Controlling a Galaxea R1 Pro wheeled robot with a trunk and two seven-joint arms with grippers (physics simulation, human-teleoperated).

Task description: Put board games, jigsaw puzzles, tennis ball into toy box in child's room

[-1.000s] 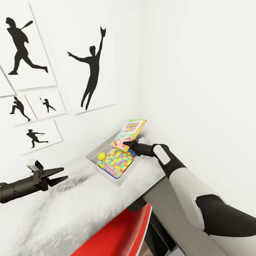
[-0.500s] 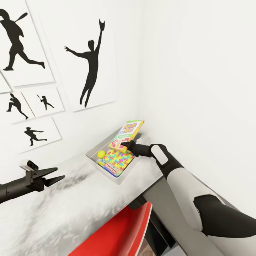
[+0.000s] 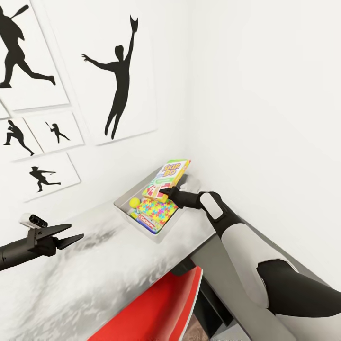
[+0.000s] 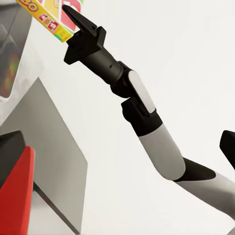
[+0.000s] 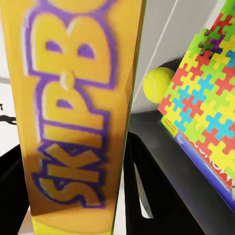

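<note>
right tool (image 3: pixel 166 191) clamped on a board game (image 3: pixel 167 178) over the toy box (image 3: pixel 124 201)

left tool (image 3: pixel 66 234), jaws apart and empty, hangs at lower left above the tabletop (image 3: pixel 118 265). near frame centre the box holds a jigsaw puzzle (image 3: pixel 155 210) on a flat board, and a tennis ball (image 3: pixel 134 202). the held game stands tilted, its top leaning toward the far corner; let go at this angle, it might prop on the rim or slide out behind.
</note>
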